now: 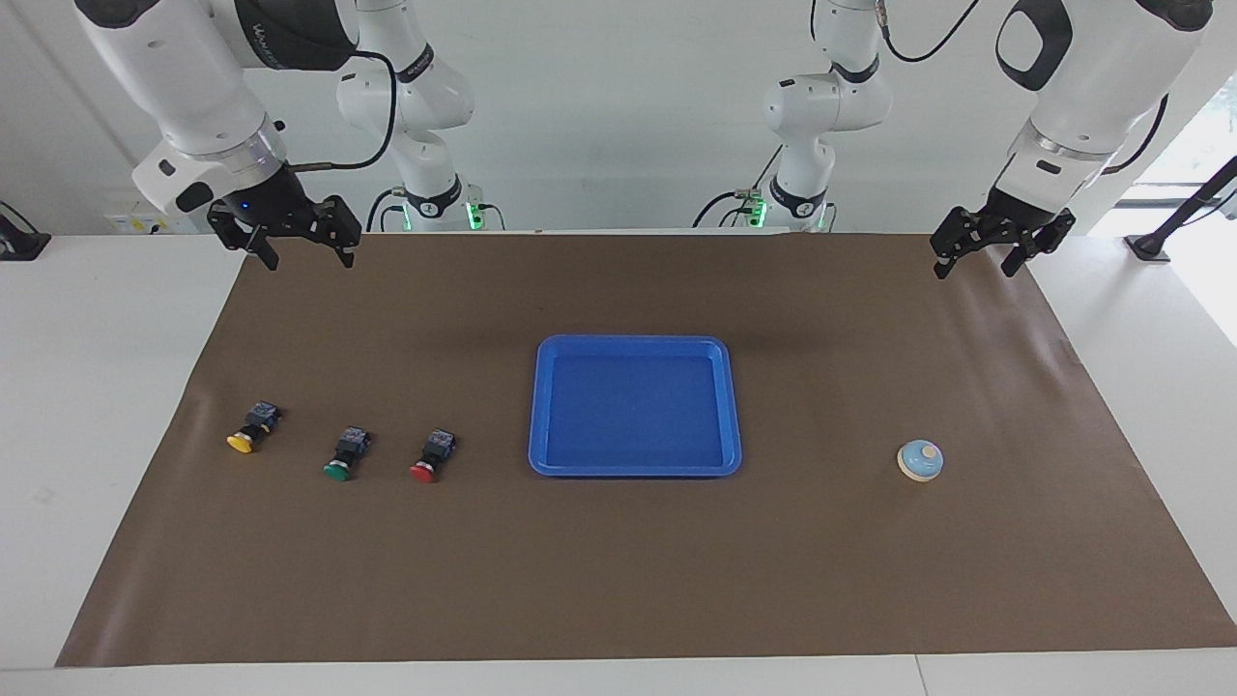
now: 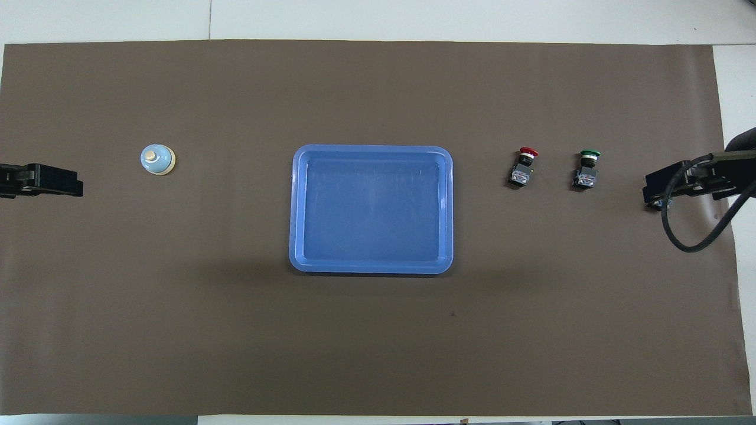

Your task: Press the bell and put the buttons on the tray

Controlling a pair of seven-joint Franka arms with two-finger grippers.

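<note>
In the facing view, the right hand (image 1: 305,254) is seen raised at the upper left of the frame, over the corner of the brown mat (image 1: 618,561); its fingers are spread wide and nothing is held. Below it, at the middle left, the three buttons are laid on the mat in a row, well apart from one another: yellow button (image 1: 250,429), green button (image 1: 346,454), red button (image 1: 432,456). The empty blue tray (image 1: 732,406) is placed at the centre of the frame. The bell (image 1: 920,460) is set on the mat at the middle right, well apart from the tray. The left hand (image 1: 976,263) is raised at the upper right, over the mat's edge, with fingers wide and nothing gripped.
</note>
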